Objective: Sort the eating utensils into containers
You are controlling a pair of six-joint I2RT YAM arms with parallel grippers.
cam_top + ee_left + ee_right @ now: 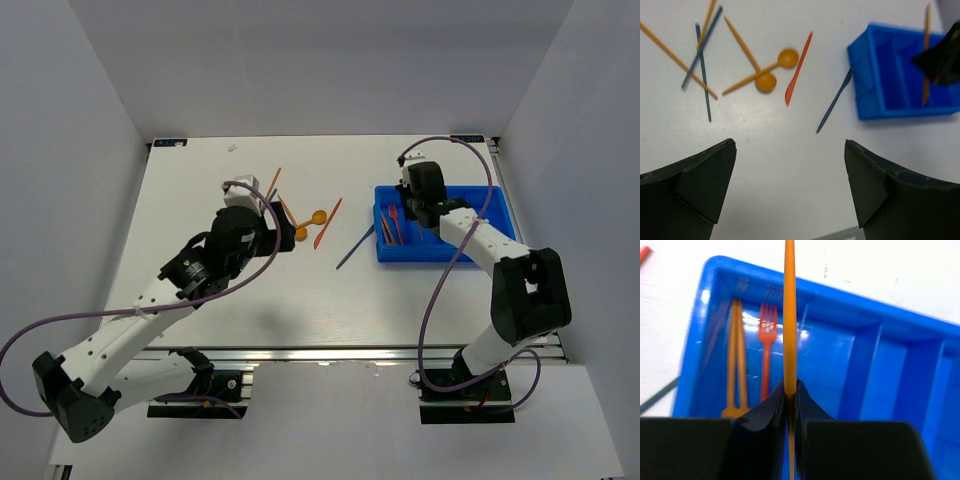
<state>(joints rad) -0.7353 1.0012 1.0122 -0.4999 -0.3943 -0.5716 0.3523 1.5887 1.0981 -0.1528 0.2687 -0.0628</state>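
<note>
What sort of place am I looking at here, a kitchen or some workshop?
Most likely a robotics lab test booth: plain white panels box in a table, a left arm and right arm are bolted to a metal rail, and plastic utensils lie beside a blue tray.

Blue four-compartment tray, right of centre, holds a red fork and two orange utensils at left; one orange stick is clamped over it; orange spoons and mixed sticks lie on the table, upper centre.
</note>
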